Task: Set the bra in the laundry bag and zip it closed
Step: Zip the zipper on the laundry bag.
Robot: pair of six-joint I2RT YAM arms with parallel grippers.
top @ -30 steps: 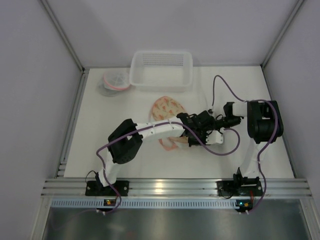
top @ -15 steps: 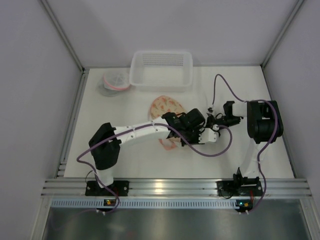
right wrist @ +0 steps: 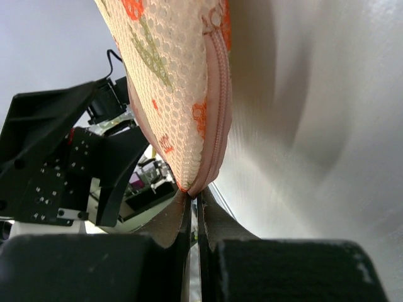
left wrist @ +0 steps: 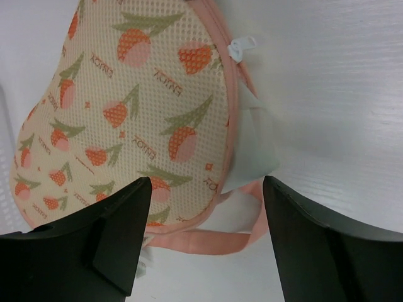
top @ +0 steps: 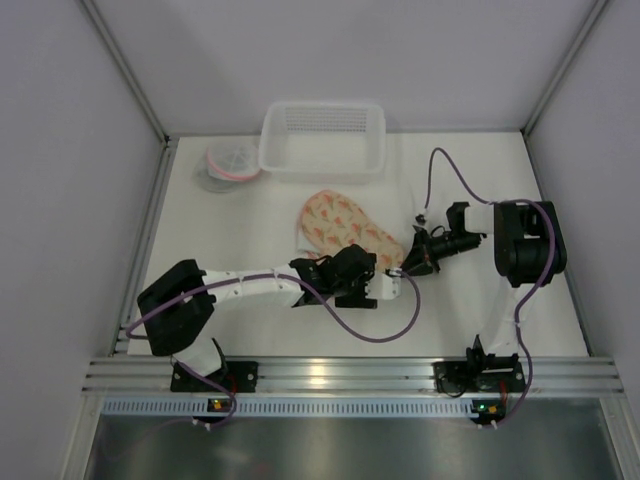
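We note the left jaws newly wide, off the bag (top: 335, 222); right jaws pinch its right end, anchoring it for zipping.

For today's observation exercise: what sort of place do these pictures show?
Probably a robot test cell: plain walls box in a white table holding a laundry bag; the left arm and right arm stand on an aluminium rail.

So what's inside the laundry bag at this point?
The laundry bag mesh shows only its tulip print; nothing inside can be made out. A pale fabric piece and a pink strap poke out at its edge. The right gripper pinches its end.
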